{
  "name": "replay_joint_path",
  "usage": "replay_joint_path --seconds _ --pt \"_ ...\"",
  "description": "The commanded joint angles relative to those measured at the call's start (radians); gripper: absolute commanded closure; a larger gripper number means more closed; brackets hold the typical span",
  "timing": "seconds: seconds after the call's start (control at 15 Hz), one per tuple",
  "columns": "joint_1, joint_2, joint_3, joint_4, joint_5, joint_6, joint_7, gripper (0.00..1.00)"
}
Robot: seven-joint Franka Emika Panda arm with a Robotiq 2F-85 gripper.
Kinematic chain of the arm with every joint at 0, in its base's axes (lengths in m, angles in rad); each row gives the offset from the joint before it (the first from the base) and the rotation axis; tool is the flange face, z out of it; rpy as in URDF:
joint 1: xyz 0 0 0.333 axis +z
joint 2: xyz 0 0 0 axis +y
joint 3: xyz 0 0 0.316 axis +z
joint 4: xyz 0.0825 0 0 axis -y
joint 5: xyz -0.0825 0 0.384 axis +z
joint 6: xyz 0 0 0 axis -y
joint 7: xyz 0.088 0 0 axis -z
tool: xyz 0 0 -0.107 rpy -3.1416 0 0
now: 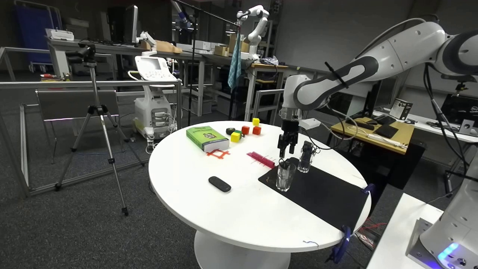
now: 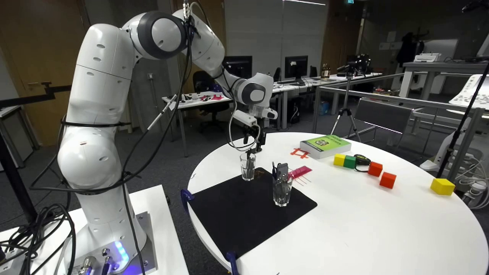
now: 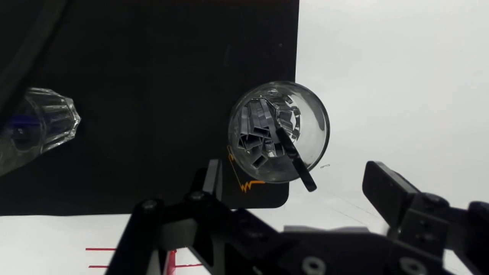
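1. Gripper (image 3: 294, 178): fingers spread wide, positioned above and close to a clear glass (image 3: 313, 126).
2. This glass stands upright on a black mat (image 3: 153, 114), near its corner and beside an orange mark (image 3: 257, 182).
3. Contents, wrist view: grey hollow strips (image 3: 254, 131) bunched at one side; a slim black rod (image 3: 297, 157) leans out over the rim.
4. Another glass (image 2: 281, 198): upright on the same mat in both exterior views, apart from the one nearest the gripper; grey and dark items (image 2: 282, 172) inside, too small to name.
5. Rest of table (image 1: 179, 179): magenta bar (image 1: 261, 160) near the mat; green book (image 1: 203, 136) with an orange-red frame (image 1: 210, 153) just beside it; coloured cubes (image 2: 387, 180); dark oblong object (image 1: 219, 184).
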Motion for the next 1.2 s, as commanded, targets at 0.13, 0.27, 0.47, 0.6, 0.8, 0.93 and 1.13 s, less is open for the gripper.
replay_joint_path --seconds 0.13,0.27,0.47,0.6,0.8,0.93,1.13 --pt "0.003 0.030 0.005 0.043 -0.023 -0.006 -0.018 0.27" --pt "0.001 0.036 0.005 0.052 -0.023 -0.016 -0.022 0.36" --pt "0.000 0.044 0.006 0.061 -0.020 -0.022 -0.024 0.59" --pt "-0.001 0.045 0.006 0.064 -0.018 -0.026 -0.024 0.75" --pt "-0.002 0.046 0.007 0.067 -0.016 -0.029 -0.026 0.98" --pt "-0.003 0.046 0.007 0.070 -0.013 -0.035 -0.025 1.00" --pt "-0.002 0.045 0.007 0.070 -0.014 -0.038 -0.023 0.98"
